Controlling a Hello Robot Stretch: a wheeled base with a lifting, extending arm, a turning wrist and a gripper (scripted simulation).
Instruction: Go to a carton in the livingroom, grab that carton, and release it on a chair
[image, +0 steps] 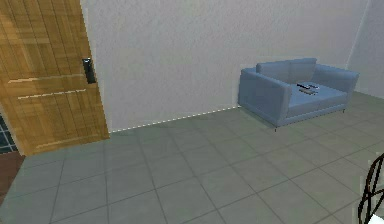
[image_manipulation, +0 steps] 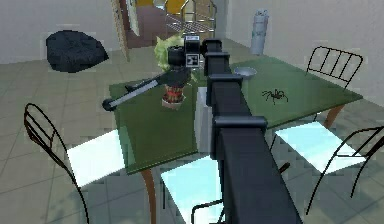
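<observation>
The forward view looks ahead and slightly down across floor (image: 200, 170) to a far door (image: 45, 70) and sofa (image: 275, 95). The arm side view looks down along the arm (image_manipulation: 235, 130) onto a near table (image_manipulation: 300, 95). Both seem to catch one wire chair (image_manipulation: 100, 158).

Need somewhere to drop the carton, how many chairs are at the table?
4 chairs at the table: one at the arm side view's left, one at the near edge, one at the right, one behind the far right corner. The arm may hide more.
</observation>
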